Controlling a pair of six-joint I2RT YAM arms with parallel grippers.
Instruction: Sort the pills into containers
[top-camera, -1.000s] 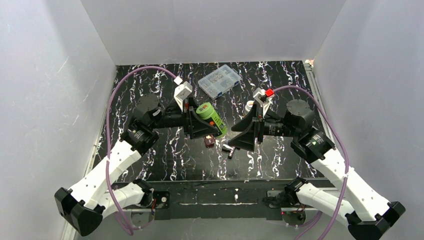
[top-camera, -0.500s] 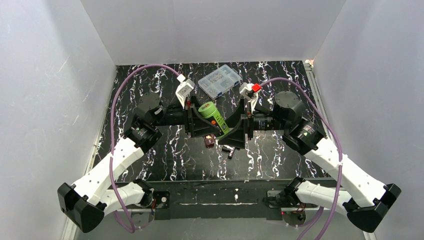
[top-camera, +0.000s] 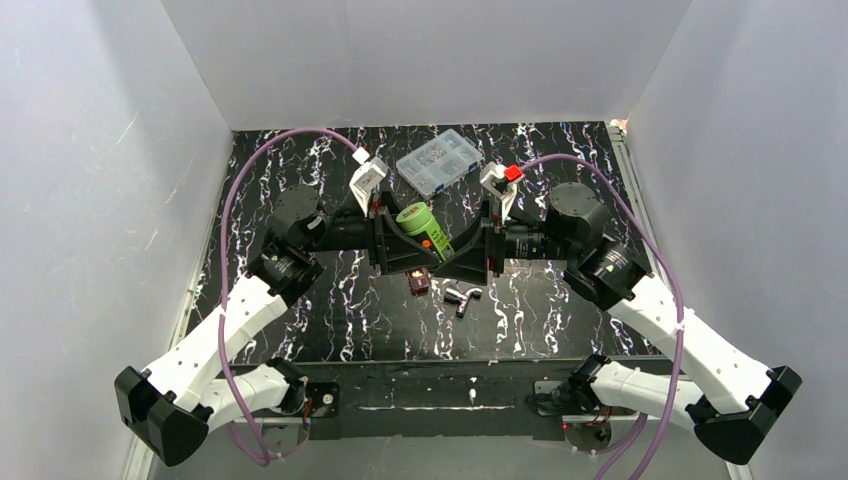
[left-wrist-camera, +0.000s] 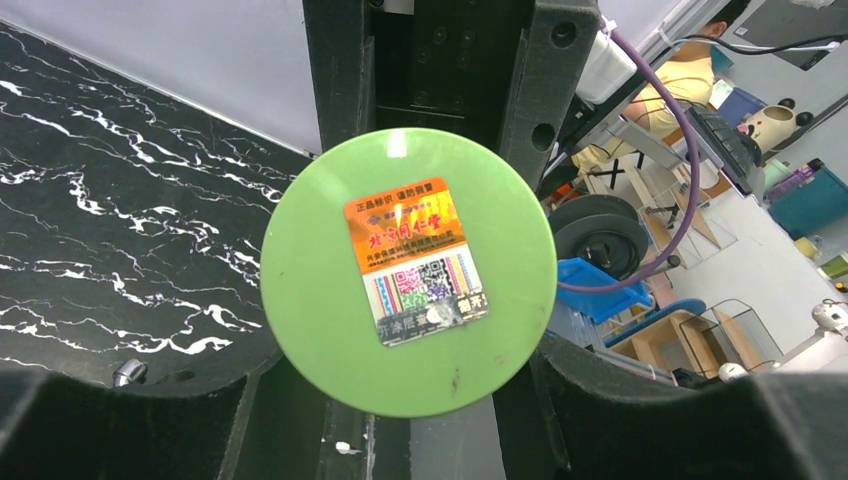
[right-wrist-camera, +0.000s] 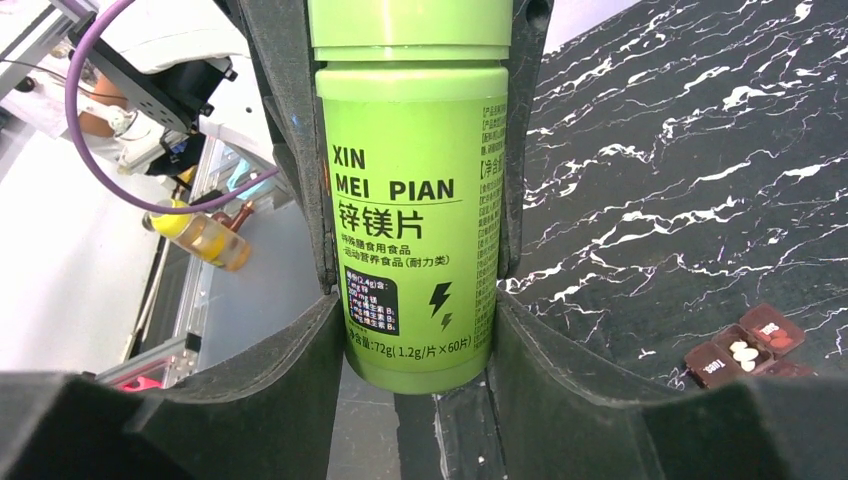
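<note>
A bright green bottle (top-camera: 428, 231) with a green cap hangs tilted above the table's middle, held from both sides. My left gripper (top-camera: 410, 250) is shut on it from the left. In the left wrist view the round stickered cap (left-wrist-camera: 408, 270) faces the camera between my fingers (left-wrist-camera: 150, 420). My right gripper (top-camera: 465, 258) is shut on its lower end from the right. Both right fingers (right-wrist-camera: 560, 370) press the labelled body (right-wrist-camera: 415, 200). A small brown pill case (top-camera: 418, 283) lies on the table below, with white pills (right-wrist-camera: 743, 351) in it.
A clear compartment box (top-camera: 439, 160) sits at the back of the black marbled table (top-camera: 300, 170). Small dark loose pieces (top-camera: 460, 297) lie just right of the pill case. White walls close in the left, back and right sides.
My right arm swung left to the bottle and its open jaws closed around the lower end. The left gripper kept hold, raising the bottle slightly.
</note>
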